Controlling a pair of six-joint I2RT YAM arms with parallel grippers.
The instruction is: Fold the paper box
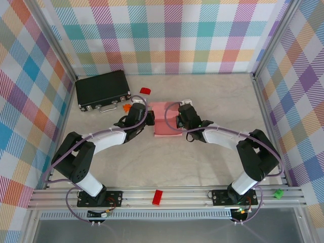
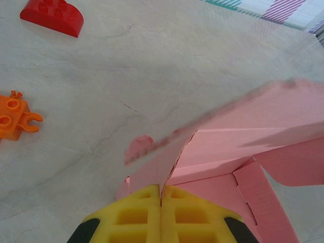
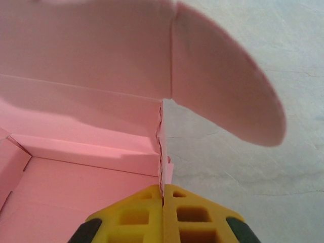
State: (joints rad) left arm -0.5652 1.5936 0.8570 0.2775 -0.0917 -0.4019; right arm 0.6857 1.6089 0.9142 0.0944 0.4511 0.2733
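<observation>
The paper box (image 1: 165,120) is pale pink card, partly formed, lying on the table between the two arms. My left gripper (image 1: 148,117) sits at its left side; in the left wrist view the yellow jaws (image 2: 161,190) are shut on the upright left wall of the box (image 2: 238,147). My right gripper (image 1: 179,121) is at the right side; its yellow jaws (image 3: 162,190) are shut on the right wall of the box (image 3: 91,131), whose rounded flap (image 3: 223,96) stands out to the right above the table.
A black case (image 1: 103,89) lies at the back left. A red block (image 1: 145,90) and an orange piece (image 1: 126,107) lie just behind the left gripper, seen close as the red block (image 2: 52,16) and the orange piece (image 2: 15,115). Another red block (image 1: 158,197) rests on the front rail.
</observation>
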